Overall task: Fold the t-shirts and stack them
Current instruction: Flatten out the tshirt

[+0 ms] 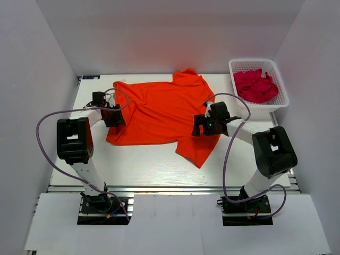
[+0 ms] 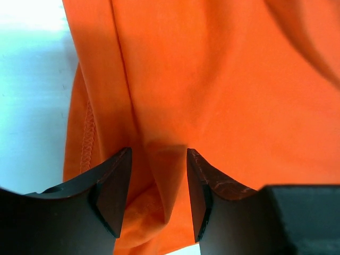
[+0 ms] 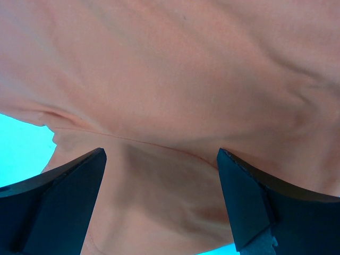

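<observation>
An orange t-shirt (image 1: 159, 109) lies spread across the middle of the white table (image 1: 143, 164), with one sleeve pointing toward the front right. My left gripper (image 1: 117, 118) is at the shirt's left edge. In the left wrist view it (image 2: 158, 155) is partly open, and a raised fold of orange cloth (image 2: 159, 175) stands between the jaws. My right gripper (image 1: 202, 126) is over the shirt's right side near the sleeve. In the right wrist view it (image 3: 161, 155) is wide open just above the cloth (image 3: 170, 95), holding nothing.
A white basket (image 1: 281, 101) stands at the back right corner with a crumpled magenta shirt (image 1: 256, 85) in it. White walls enclose the table on three sides. Cables loop from both arms over the table's sides.
</observation>
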